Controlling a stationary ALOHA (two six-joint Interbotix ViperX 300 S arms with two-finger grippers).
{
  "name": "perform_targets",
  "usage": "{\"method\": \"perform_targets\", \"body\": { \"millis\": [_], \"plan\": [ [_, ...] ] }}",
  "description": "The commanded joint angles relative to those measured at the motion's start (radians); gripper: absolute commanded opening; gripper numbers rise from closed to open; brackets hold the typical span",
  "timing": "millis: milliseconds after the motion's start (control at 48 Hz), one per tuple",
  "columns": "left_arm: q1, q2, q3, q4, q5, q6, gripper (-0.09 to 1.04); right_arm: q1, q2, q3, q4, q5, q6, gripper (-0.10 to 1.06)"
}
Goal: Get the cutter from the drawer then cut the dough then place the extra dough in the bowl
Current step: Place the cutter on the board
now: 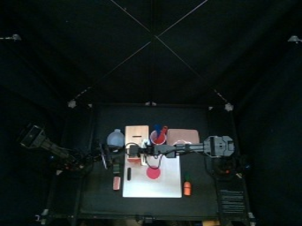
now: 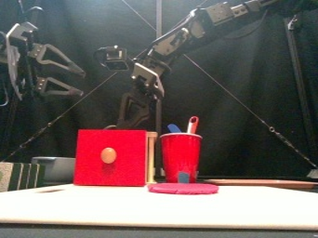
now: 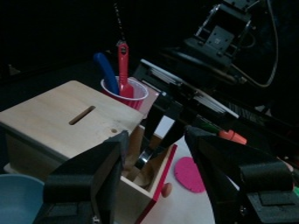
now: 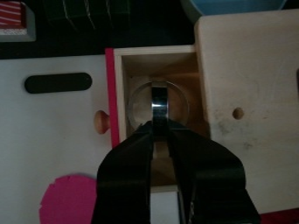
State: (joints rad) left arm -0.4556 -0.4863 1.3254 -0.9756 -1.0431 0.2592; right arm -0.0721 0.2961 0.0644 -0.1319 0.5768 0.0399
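Hanging nose-down in open drawer (image 4: 176, 66), right gripper (image 4: 156, 129) has jaws pinched on cutter (image 4: 158, 98); metal ring sits just past jaw tips, inside drawer. Left gripper (image 3: 162, 149) jaws spread wide, empty, wooden box (image 3: 52, 118) just ahead. Pink dough (image 4: 73, 199) on white board (image 4: 47, 131) beside right jaws. Bowl (image 4: 239, 7) beyond box.

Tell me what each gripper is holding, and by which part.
The right gripper pinches the cutter by its flat metal handle, inside the open drawer. The left gripper is open, holding nothing.
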Motion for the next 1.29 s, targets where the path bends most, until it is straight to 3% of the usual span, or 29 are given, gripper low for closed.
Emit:
{"method": "perform_targets", "body": {
  "millis": [21, 583, 833, 938, 1104, 1292],
  "plan": [
    [0.003, 0.000, -0.011, 0.002, -0.003, 0.000, 0.89, -0.002, -0.061, -0.035, -0.009, 0.005, 0.000, 0.49],
    [0.012, 0.000, -0.002, -0.020, -0.003, 0.000, 0.89, 0.005, -0.167, -0.084, -0.031, 0.098, 0.002, 0.48],
    [0.037, 0.000, -0.005, -0.025, -0.003, 0.000, 0.89, 0.046, -0.337, 0.026, 0.000, 0.206, 0.015, 0.48],
    [0.055, 0.000, -0.009, -0.025, -0.003, 0.002, 0.89, 0.075, -0.423, 0.103, 0.018, 0.206, 0.061, 0.48],
    [0.095, 0.000, -0.025, -0.021, -0.003, 0.005, 0.89, 0.121, -0.558, 0.316, 0.002, 0.173, 0.186, 0.48],
    [0.167, 0.000, -0.046, 0.015, -0.003, 0.003, 0.89, 0.164, -0.666, 0.580, -0.008, -0.003, 0.333, 0.49]
  ]
}}
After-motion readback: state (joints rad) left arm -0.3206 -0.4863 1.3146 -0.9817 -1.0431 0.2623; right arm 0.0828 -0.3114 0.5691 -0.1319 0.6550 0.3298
